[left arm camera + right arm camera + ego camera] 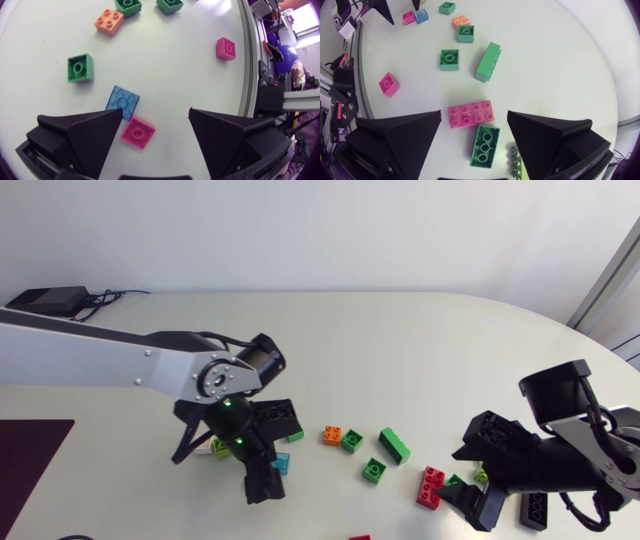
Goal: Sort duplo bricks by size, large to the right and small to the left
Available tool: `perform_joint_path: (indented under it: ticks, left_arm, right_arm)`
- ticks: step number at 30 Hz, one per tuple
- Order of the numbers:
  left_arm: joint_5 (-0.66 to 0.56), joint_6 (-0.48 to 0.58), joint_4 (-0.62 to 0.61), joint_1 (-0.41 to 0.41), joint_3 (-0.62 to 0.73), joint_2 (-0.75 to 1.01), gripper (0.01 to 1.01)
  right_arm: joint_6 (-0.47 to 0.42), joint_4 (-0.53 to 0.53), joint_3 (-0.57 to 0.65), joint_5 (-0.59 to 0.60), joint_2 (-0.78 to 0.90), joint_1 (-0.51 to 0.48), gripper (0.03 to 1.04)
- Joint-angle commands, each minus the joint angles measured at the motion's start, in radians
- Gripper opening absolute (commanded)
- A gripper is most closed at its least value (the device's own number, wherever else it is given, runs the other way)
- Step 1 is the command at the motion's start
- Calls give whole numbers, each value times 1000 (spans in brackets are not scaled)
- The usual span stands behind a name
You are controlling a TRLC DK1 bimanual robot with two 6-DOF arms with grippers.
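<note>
Duplo bricks lie scattered across the white table (420, 350). My left gripper (156, 114) hangs open over a small red brick (137, 132) that lies between its fingers, nearer one of them, untouched. A small clear-blue brick (122, 100) sits just ahead. From above, the left gripper (268, 455) stands beside the blue brick (283, 463). My right gripper (474, 115) is open above a large red brick (471, 113) and a green brick (485, 145). Ahead of it lie a long green brick (488, 61) and small green ones (449, 58).
An orange brick (332, 435), two small green bricks (352, 441) and the long green brick (394, 445) lie mid-table between the arms. A lone red brick (226, 48) sits near the front edge. A light-green brick (220, 447) lies by the left arm.
</note>
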Motion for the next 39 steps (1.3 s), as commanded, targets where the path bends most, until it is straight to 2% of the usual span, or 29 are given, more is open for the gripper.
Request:
perform_joint_path:
  ticks: [1, 4, 6, 9, 11, 13, 16, 20, 28, 33, 39]
  left_arm:
    - [-7, 48, -19, 48, -58, -80, 911]
    - [-6, 53, -23, 82, -38, -115, 918]
    - [-1, 25, -22, 65, 2, -121, 964]
    - [24, -33, 6, -12, 66, -109, 970]
    - [36, -61, 37, -69, 99, -71, 975]
    - [105, -66, 40, -105, 132, -11, 975]
    - [188, -59, 38, -165, 159, 66, 975]
    - [209, -44, 38, -230, 171, 95, 954]
    - [200, -38, 37, -314, 209, 161, 907]
    - [106, -72, 24, -360, 249, 215, 900]
    - [13, -112, -36, -412, 317, 284, 703]
  right_arm:
    - [-30, -5, -1, -10, 25, 2, 952]
    - [30, 48, 27, -7, 87, 72, 952]
    - [82, 82, 62, 10, 147, 149, 952]
    - [121, 88, 124, 33, 199, 215, 952]
    - [128, 82, 150, 42, 201, 227, 952]
    - [122, 68, 159, 44, 195, 218, 952]
    - [75, 34, 139, 40, 158, 149, 952]
    - [-22, -10, 85, 8, 95, 11, 952]
    - [-168, -51, 13, -67, 41, -198, 952]
    - [-220, -61, -11, -93, 34, -268, 952]
    - [-274, -76, -19, -125, 34, -336, 952]
